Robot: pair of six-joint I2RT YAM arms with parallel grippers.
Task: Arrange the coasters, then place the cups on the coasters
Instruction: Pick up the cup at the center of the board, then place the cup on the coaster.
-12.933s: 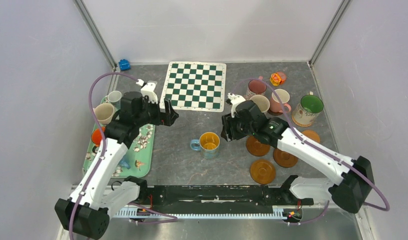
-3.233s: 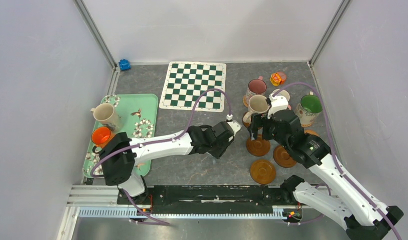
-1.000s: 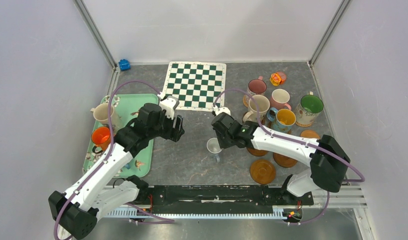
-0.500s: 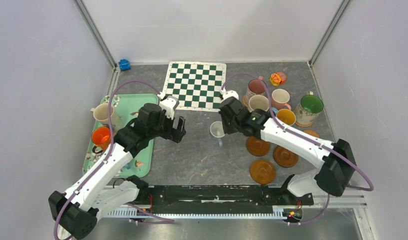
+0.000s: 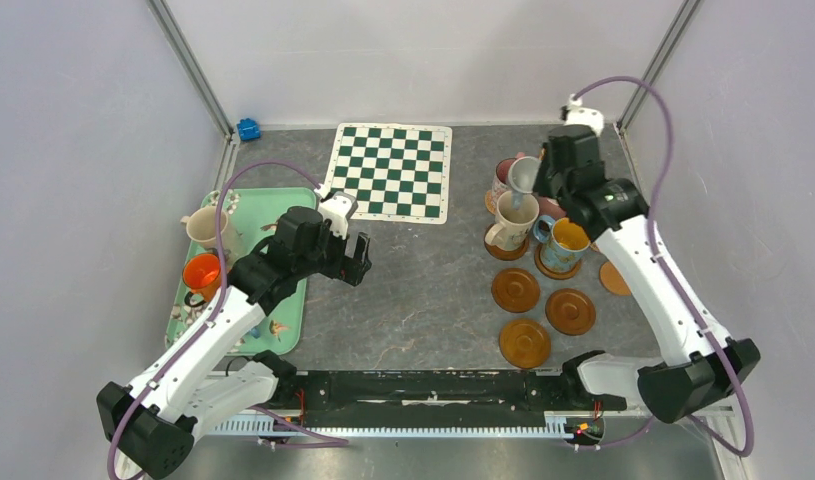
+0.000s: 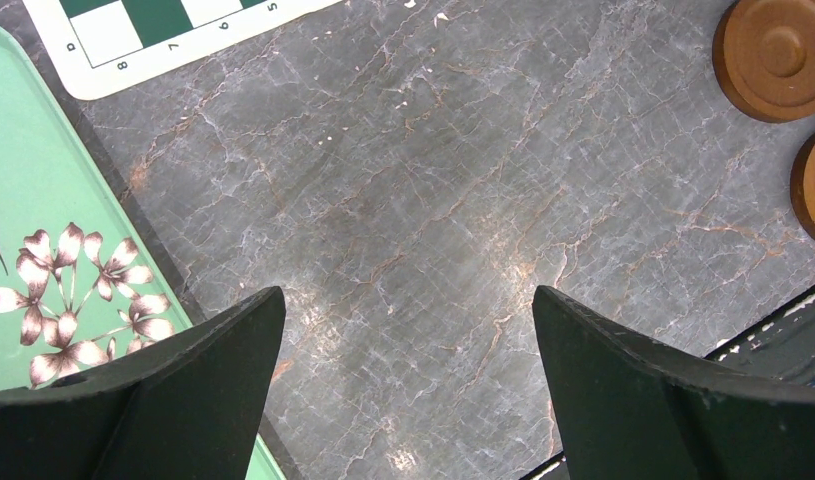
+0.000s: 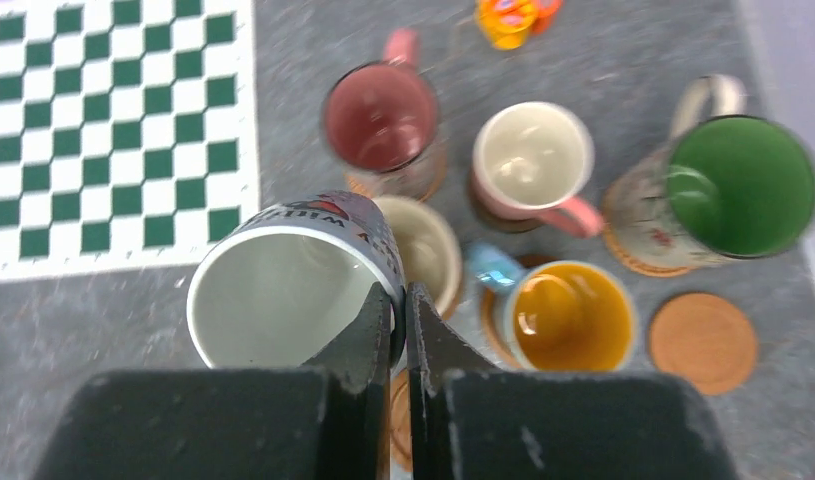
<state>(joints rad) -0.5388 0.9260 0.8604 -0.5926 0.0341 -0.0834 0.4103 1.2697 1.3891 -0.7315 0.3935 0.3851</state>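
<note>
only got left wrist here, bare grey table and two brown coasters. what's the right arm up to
Observer: The right fingers are shut on the rim of a small white printed mug, held up at the far right.
Operator: any other free coasters
Observer: Three dark brown wooden coasters sit bare, plus an orange-tan woven coaster.
Operator: cups on the tray
Observer: Two: a cream mug and an orange cup on the mint-green tray.

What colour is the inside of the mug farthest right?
Green. The mug shows it best in the right wrist view.
</note>
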